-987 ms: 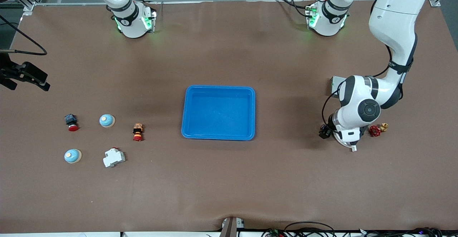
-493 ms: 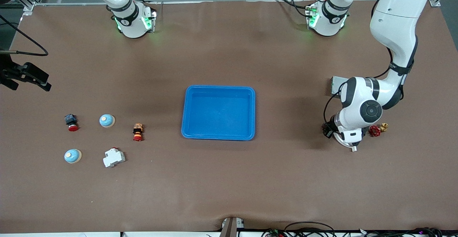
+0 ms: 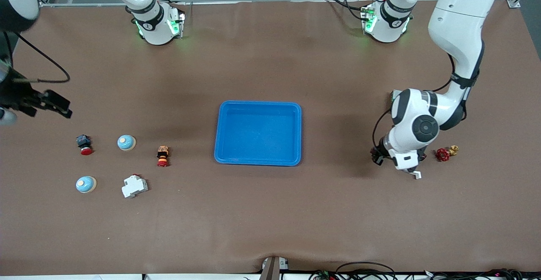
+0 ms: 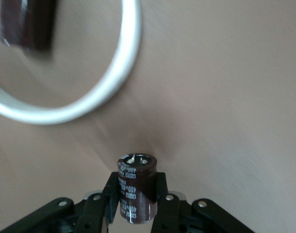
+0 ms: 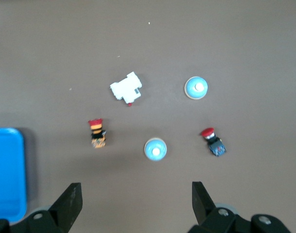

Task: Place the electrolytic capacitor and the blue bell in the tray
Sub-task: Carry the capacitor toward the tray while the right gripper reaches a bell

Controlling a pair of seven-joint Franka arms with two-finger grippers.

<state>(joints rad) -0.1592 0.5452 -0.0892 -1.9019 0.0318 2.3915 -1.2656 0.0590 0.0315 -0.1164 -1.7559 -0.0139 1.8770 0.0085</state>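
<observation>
The electrolytic capacitor (image 4: 137,187), a dark brown cylinder with white print, sits upright between the fingers of my left gripper (image 4: 137,194), which is shut on it just above the brown table at the left arm's end. In the front view the left arm's hand (image 3: 405,153) hides it. Two blue bells (image 3: 126,142) (image 3: 86,184) rest at the right arm's end. My right gripper (image 5: 136,194) hangs open and empty above them; the nearer-to-tray bell (image 5: 155,149) lies just ahead of its fingertips. The bright blue tray (image 3: 258,103) stands mid-table, empty.
A red valve (image 3: 444,154) lies beside the left hand, and a grey box (image 3: 394,97) is partly hidden under that arm. A white ring (image 4: 90,97) and a dark brown cylinder (image 4: 26,24) show blurred below. Two red push buttons (image 3: 162,156) (image 3: 84,144) and a white breaker (image 3: 134,186) surround the bells.
My left gripper has shut on the capacitor and the hand has shifted slightly toward the tray. The right arm has come down toward the bells.
</observation>
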